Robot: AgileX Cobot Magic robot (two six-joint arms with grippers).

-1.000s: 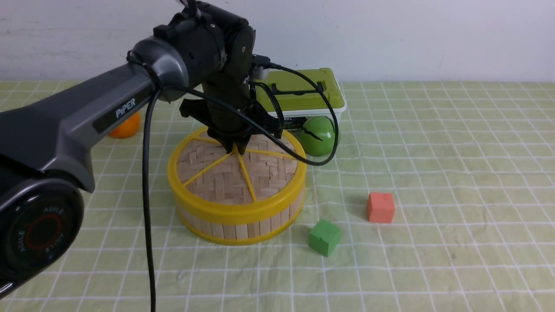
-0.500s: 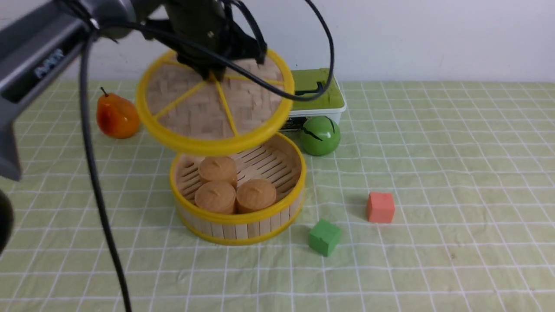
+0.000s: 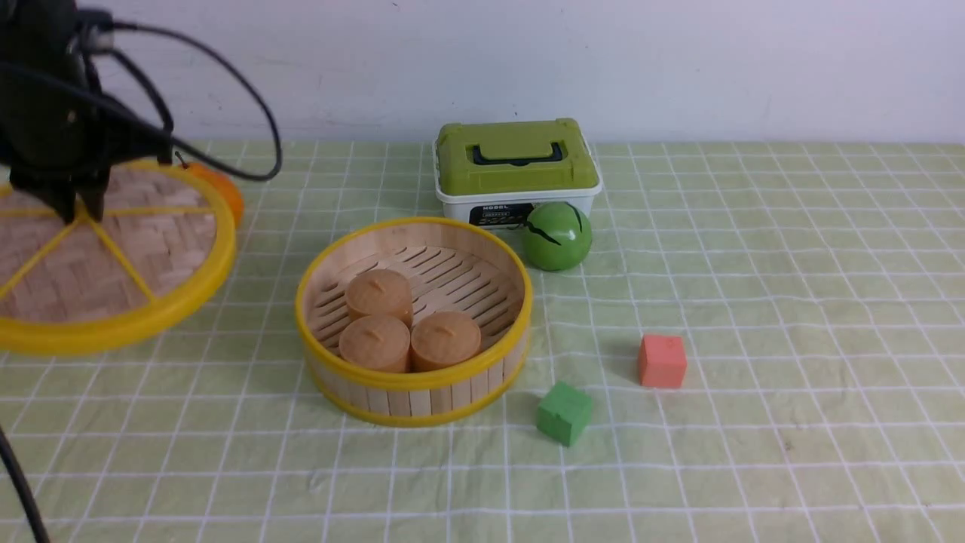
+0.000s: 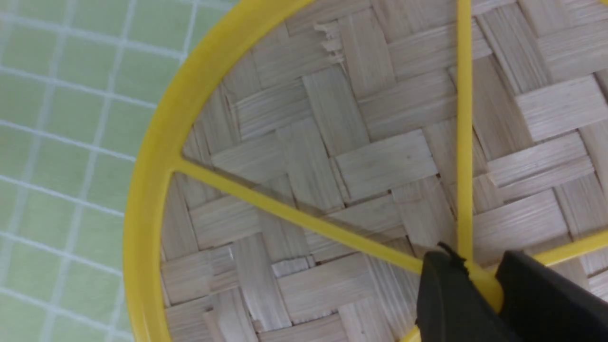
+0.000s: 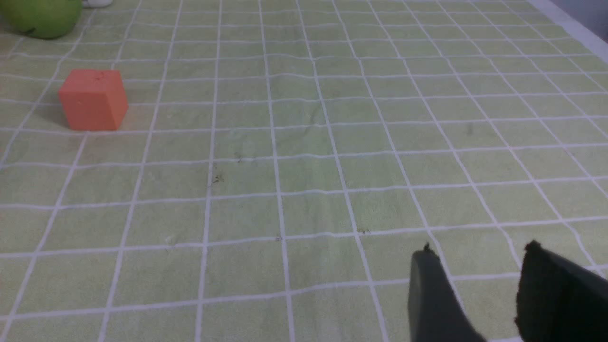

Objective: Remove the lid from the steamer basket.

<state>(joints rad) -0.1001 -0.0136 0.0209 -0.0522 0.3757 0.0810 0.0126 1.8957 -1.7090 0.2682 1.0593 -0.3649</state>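
Firmly, the left gripper (image 3: 79,215) pinches the lid (image 3: 151,256) by its centre knob, holding it well to the left of the steamer basket (image 3: 415,377), which sits open with 3 round cakes (image 3: 445,339) inside. The right gripper (image 5: 479,251) has its jaws apart, empty.

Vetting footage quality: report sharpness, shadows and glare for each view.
Front view: table sharp, moving gripper and lid blurred, evenly lit, soft shadow beside the red cube. Left wrist view: the lid weave crisp, cloth beyond softer. Right wrist view: mildly soft, no glare.
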